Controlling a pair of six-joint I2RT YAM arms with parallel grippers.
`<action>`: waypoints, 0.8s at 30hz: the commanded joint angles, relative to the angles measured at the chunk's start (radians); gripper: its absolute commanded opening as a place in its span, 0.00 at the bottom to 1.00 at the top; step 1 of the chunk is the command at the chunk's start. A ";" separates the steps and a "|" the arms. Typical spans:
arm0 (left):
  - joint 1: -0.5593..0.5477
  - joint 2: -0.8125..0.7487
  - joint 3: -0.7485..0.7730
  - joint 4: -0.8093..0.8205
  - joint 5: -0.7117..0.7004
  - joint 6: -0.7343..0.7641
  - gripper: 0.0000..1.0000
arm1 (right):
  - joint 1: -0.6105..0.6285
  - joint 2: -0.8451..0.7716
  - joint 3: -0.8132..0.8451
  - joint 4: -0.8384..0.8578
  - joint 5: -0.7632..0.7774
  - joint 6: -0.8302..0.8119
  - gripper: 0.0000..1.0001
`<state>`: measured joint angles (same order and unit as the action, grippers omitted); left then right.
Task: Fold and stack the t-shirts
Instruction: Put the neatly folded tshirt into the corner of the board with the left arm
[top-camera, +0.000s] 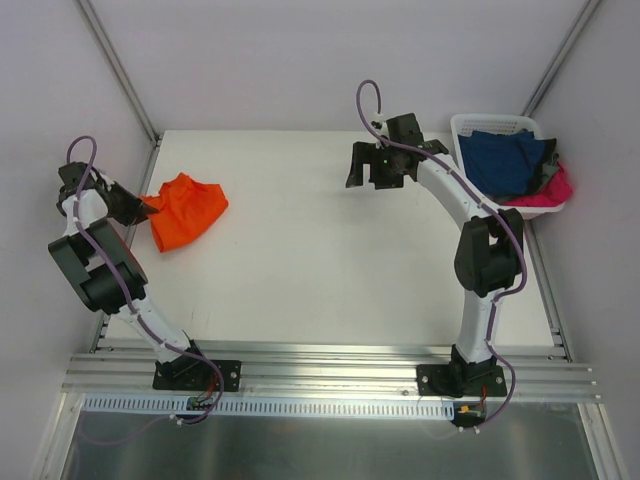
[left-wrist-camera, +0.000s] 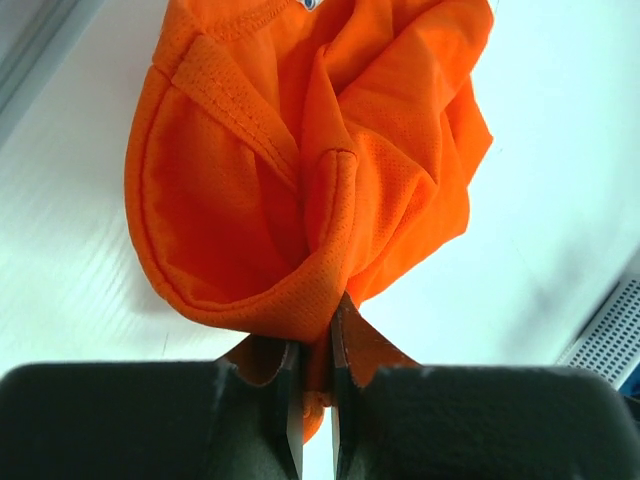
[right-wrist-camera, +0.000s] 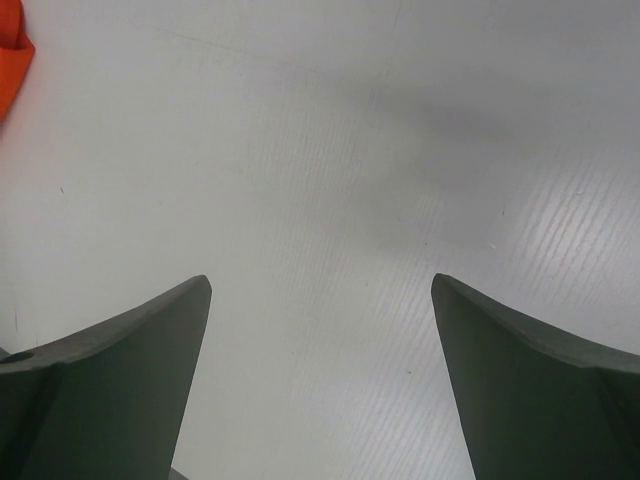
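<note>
A bright orange t-shirt (top-camera: 185, 210) lies bunched at the table's far left. My left gripper (top-camera: 143, 204) is shut on its edge; the left wrist view shows the mesh cloth (left-wrist-camera: 300, 170) pinched between the two fingers (left-wrist-camera: 318, 390). My right gripper (top-camera: 362, 165) hangs open and empty over bare table at the back right; in the right wrist view (right-wrist-camera: 320, 290) its fingers stand wide apart, with a sliver of the orange shirt (right-wrist-camera: 12, 60) at the top left. A navy blue t-shirt (top-camera: 505, 160) and a hot pink t-shirt (top-camera: 548, 192) lie in the basket.
A white slotted basket (top-camera: 485, 124) stands at the back right corner, beside the right arm. Grey walls and metal posts enclose the table on three sides. An aluminium rail (top-camera: 330, 372) runs along the near edge.
</note>
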<state>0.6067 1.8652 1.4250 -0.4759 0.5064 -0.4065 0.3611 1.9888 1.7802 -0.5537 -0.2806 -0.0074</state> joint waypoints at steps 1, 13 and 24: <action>0.016 -0.118 -0.078 -0.010 0.044 0.008 0.00 | -0.011 -0.021 0.027 0.035 -0.042 0.037 0.97; -0.018 -0.325 -0.143 -0.087 -0.011 0.205 0.99 | -0.063 -0.015 0.027 0.061 -0.115 0.092 0.97; -0.369 0.052 0.399 -0.426 -0.279 0.569 0.92 | -0.094 -0.036 -0.001 0.072 -0.132 0.119 0.97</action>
<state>0.2821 1.8320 1.7454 -0.7502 0.3206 0.0463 0.2760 1.9892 1.7794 -0.5095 -0.3840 0.0921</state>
